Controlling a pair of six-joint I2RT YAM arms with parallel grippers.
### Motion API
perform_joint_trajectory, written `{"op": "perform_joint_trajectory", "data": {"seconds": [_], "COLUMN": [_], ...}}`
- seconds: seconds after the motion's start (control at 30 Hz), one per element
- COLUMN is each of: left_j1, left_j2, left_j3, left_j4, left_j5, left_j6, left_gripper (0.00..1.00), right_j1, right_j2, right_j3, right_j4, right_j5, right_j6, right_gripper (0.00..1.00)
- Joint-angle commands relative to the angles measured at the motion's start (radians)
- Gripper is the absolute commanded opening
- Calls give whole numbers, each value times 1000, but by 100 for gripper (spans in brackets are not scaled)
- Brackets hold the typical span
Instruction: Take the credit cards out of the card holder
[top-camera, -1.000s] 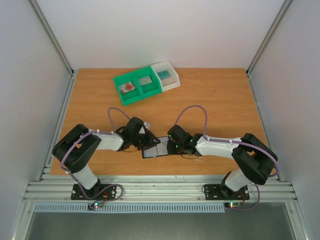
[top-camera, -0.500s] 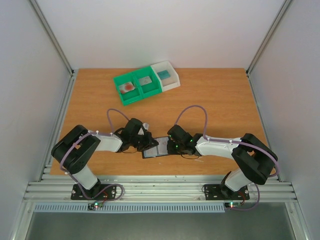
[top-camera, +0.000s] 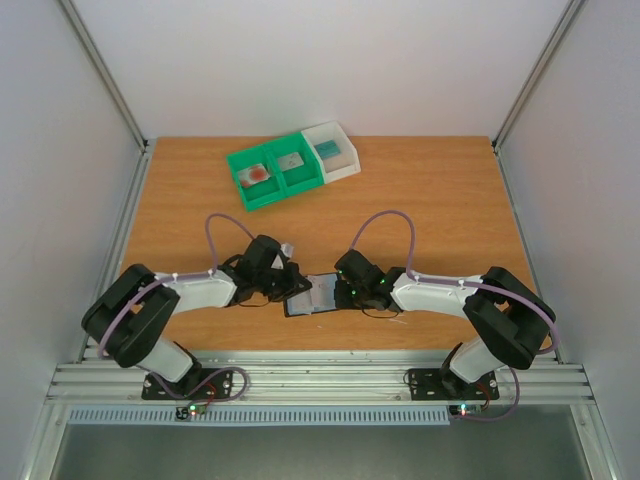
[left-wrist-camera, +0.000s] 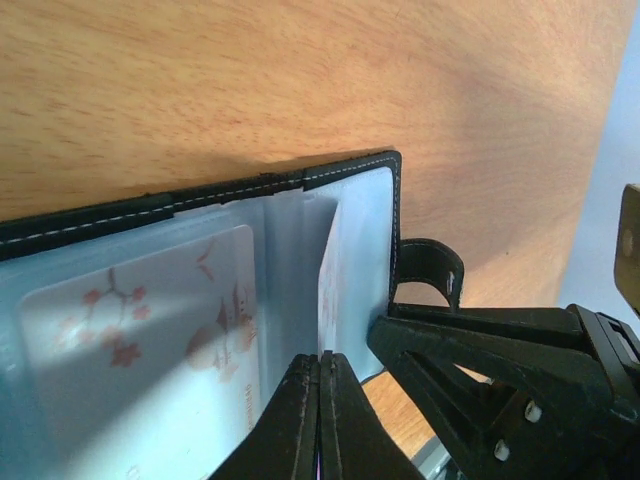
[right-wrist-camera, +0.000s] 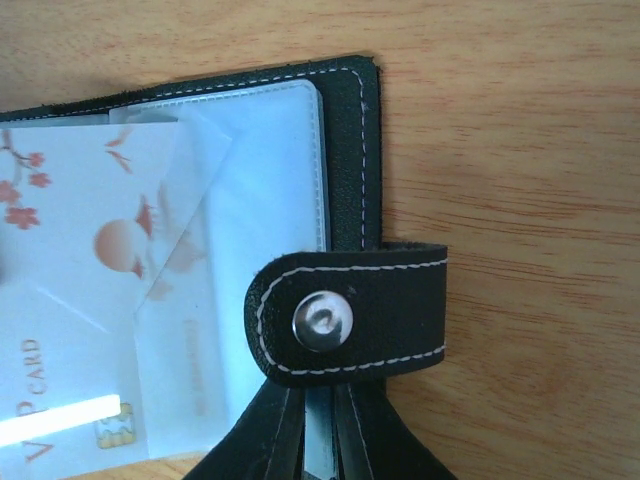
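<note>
Card holder lay open, credit cards half hidden in pockets, right gripper clamping its edge, left gripper pinched together.

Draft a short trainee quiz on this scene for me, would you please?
1. True or false: the card holder lies open on the table.
2. The left claw is: A wide open; B shut; C out of view.
3. What colour is the blotch on the card in the green bin?
Key: 1 true; 2 B; 3 red.
</note>
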Motion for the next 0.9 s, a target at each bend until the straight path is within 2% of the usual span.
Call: {"op": "perform_joint_trajectory", "data": {"seconds": [0.0, 0.13, 0.33, 0.5, 0.63, 0.87], "left_j1": [2, 2, 2, 2, 2, 3], "left_j2": [-83, -141, -216, -302, -379, -511], "left_j3": [6, 15, 23, 30, 32, 22], "left_j4": [-143, -236, -292, -315, -301, -284], "left_j5": [-92, -154, -186, -177, -129, -44], "left_j6": [78, 107, 130, 141, 160, 187], "left_gripper": [1, 0, 1, 1, 0, 0], "right_j1": [12, 12, 12, 12, 6, -9], "right_j2": [56, 45, -28, -139, -224, -408], "right_j3": [-24, -29, -44, -53, -84, -103], "right_j4": [37, 57, 102, 114, 153, 128], "right_j5": [-29, -43, -82, -115, -157, -207], "right_j6": [14, 3, -6, -22, -5, 6], "right_gripper": [11, 13, 19, 27, 30, 33]}}
